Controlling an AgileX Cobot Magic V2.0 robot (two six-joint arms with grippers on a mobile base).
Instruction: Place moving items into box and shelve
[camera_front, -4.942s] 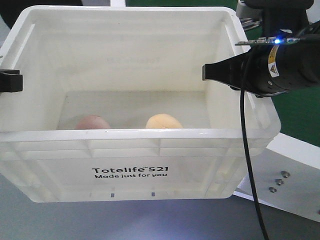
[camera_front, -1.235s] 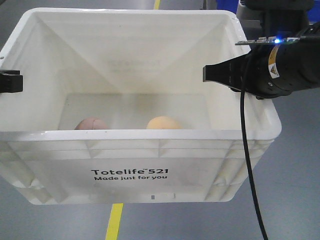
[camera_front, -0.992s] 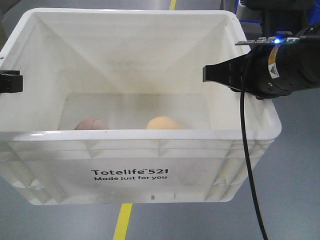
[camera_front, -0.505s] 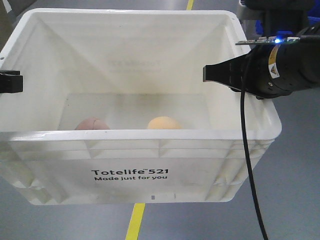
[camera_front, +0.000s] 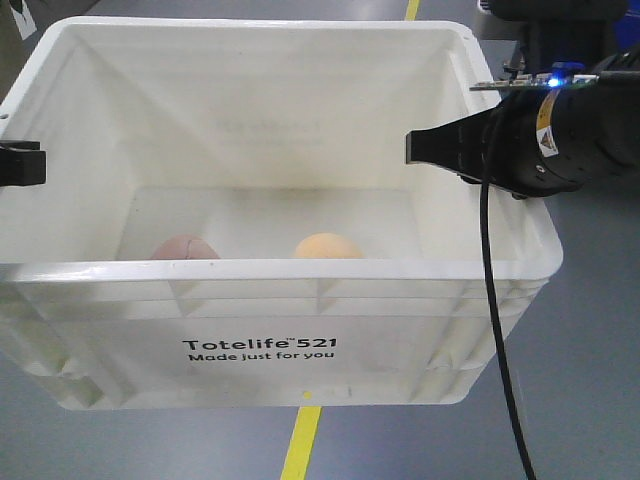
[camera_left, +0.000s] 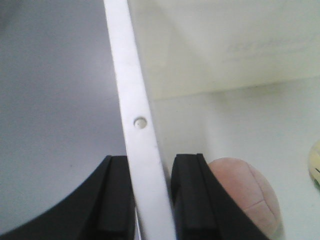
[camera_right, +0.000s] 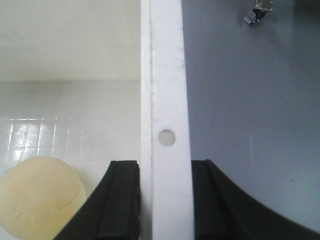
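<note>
Carrying the white, ribbed-rim Totelife crate (camera_front: 300, 268), the robot had rolled on: the yellow floor line (camera_front: 300, 450) had slid rightward beneath it, so shelving seemed under way. The left gripper (camera_left: 152, 200) and right gripper (camera_right: 167, 200) each pinched a side wall. Inside lay the seamed pinkish bun (camera_left: 245, 195) and the smooth yellow-orange bun (camera_front: 327, 246).

We see the white crate (camera_front: 250, 268) carrying both things on its bottom: the pinkish lump (camera_front: 185, 247) to the left, the yellow-orange lump (camera_front: 327, 246) to the right, apart; beneath, grey floor (camera_front: 590, 400) with a yellow stripe (camera_front: 300, 452).
</note>
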